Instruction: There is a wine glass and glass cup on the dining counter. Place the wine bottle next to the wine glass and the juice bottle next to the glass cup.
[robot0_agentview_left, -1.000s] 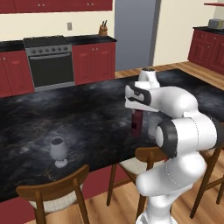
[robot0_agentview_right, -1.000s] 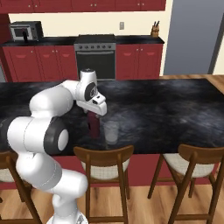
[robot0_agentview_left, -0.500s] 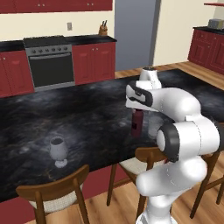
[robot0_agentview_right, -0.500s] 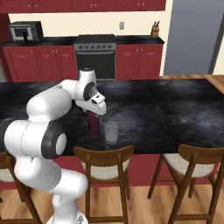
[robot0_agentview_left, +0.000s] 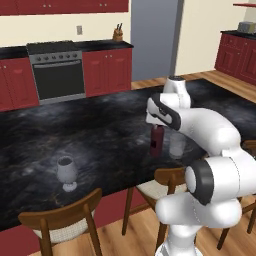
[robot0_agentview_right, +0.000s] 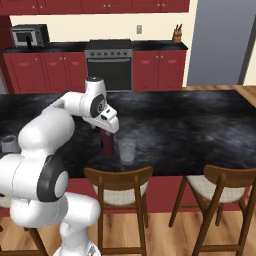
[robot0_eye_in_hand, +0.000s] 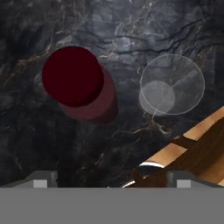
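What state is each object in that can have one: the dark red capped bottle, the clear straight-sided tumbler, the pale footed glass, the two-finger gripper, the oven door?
Dark red capped juice bottle: upright on the black marble counter, cap on, not gripped.
Clear straight-sided tumbler: upright, looks empty, close beside the bottle, apart from it.
Pale footed wine glass: upright, looks empty, standing alone.
Two-finger gripper: above the bottle, holding nothing; jaw opening unclear.
Oven door: closed.

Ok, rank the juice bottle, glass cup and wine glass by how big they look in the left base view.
1. Wine glass, biggest.
2. Juice bottle.
3. Glass cup, smallest; it is faint and hard to outline.
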